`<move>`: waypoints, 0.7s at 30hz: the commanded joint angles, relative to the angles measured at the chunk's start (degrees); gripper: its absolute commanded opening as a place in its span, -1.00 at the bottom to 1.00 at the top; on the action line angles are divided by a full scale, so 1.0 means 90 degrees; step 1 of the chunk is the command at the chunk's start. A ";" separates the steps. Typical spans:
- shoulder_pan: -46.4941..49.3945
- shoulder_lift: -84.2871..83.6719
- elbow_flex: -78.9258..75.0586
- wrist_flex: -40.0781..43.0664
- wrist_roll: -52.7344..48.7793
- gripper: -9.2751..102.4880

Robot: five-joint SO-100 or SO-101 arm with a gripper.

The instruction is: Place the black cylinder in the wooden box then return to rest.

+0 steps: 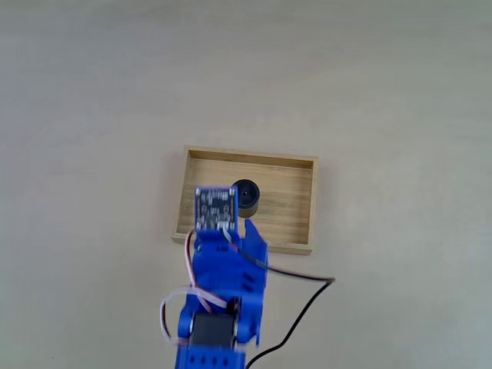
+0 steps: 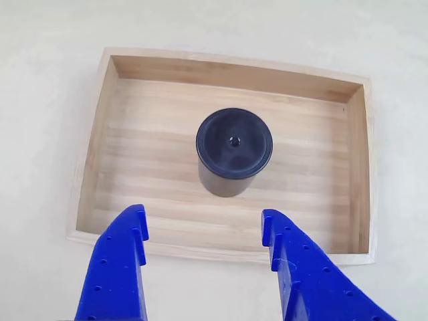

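The black cylinder point(image 2: 234, 151) stands upright on the plank floor of the wooden box point(image 2: 93, 144), near the middle and apart from all four walls. Its round top faces up, with a small dimple at the centre. In the fixed view the black cylinder point(image 1: 247, 194) shows just past the arm's wrist, inside the wooden box point(image 1: 296, 204).

It looks like a small, stiff piece, probably plastic and probably light, so it should lift with little force. The matte side wall is smooth and curved, so it could slip or roll out of a pinch that sits off centre. If it needed holding again, the best place would be across the middle of its side wall, with a finger on each side, not by the top rim.

The gripper point(image 2: 204, 224) sits above the near wall of the box, its two blue fingers point(image 2: 120, 261) spread wide and holding nothing, clear of the cylinder. The blue arm point(image 1: 223, 269) reaches in from the bottom edge of the fixed view.

Judging by this, the placing looks done and the return to rest remains.
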 commanded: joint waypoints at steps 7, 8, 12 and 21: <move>0.0352 -0.2979 0.1328 0.0342 -0.0459 -0.59; 0.0391 -0.3164 0.1416 0.0420 -0.0537 -0.65; 0.0479 -0.3906 0.1670 0.1025 -0.0820 -0.70; 0.0537 -0.5029 0.2637 0.1270 -0.1123 -0.84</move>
